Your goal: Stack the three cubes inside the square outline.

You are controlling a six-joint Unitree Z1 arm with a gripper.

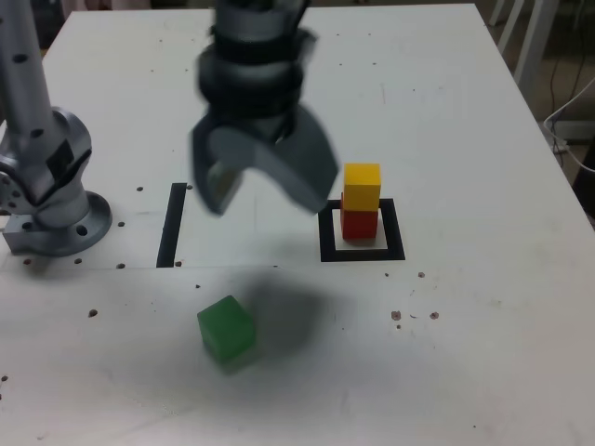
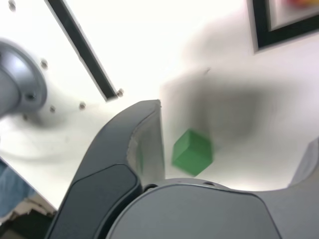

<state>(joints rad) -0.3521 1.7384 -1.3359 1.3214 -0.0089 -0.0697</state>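
The red cube [image 1: 359, 224] sits within the square outline [image 1: 394, 229], with the yellow cube [image 1: 362, 186] on top of it. The green cube [image 1: 227, 329] lies on the table [image 1: 446, 353], outside the square outline, nearer the exterior view's bottom left. The gripper [image 1: 265, 190] hovers to the exterior view's left of the square outline, jaws spread wide, with nothing held between them.

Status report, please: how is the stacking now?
Pincer open, empty, above the table. Yellow cube on red cube, inside square outline. Green cube outside, still unstacked. No obstacle seen.
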